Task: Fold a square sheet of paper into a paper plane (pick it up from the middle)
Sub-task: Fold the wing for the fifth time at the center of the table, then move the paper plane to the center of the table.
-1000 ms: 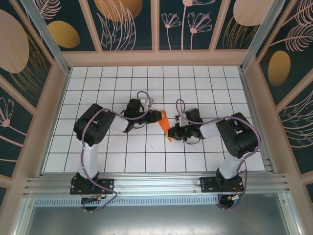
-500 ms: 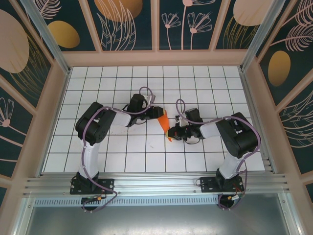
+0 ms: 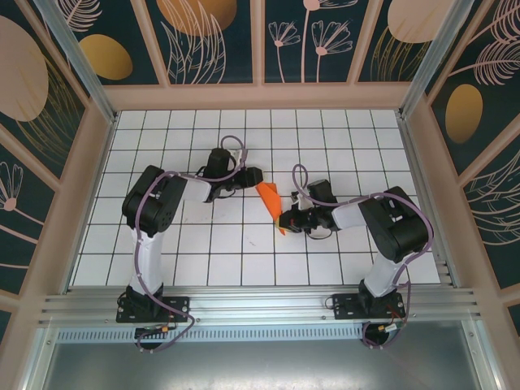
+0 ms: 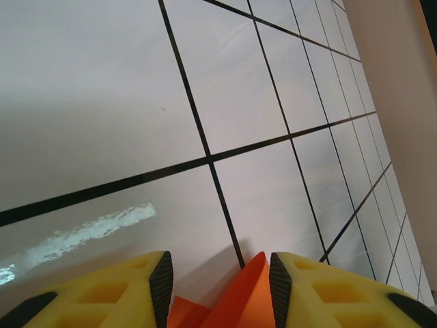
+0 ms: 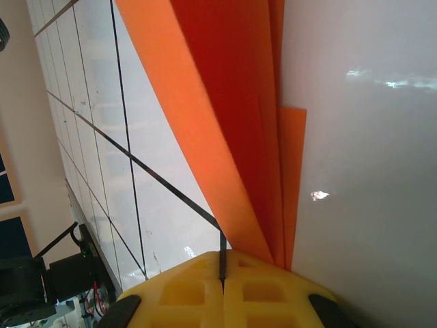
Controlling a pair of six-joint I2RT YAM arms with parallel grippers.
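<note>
My right pincer [image 5: 222,265] is pressed together, pinching the folded orange paper [image 3: 271,200] at one end, out over the middle of the white grid table [image 3: 244,244]. My left pincer [image 4: 218,273] stands spread, with the paper's tip between its yellow fingers [image 4: 123,290]. The tip seems to touch neither, though the frame cuts off there.

The table [image 3: 162,252] is a flat white top ruled into square tiles by thin dark lines, glossy enough to throw back a pale streak of light. A pale wooden rim [image 3: 260,97] borders it along the upper edge and both sides of the frame. Along the bottom runs a metal rail [image 3: 260,305]. Just right of centre is a folded orange paper [image 3: 270,199] (I can't tell whether it rests on the tiles).
</note>
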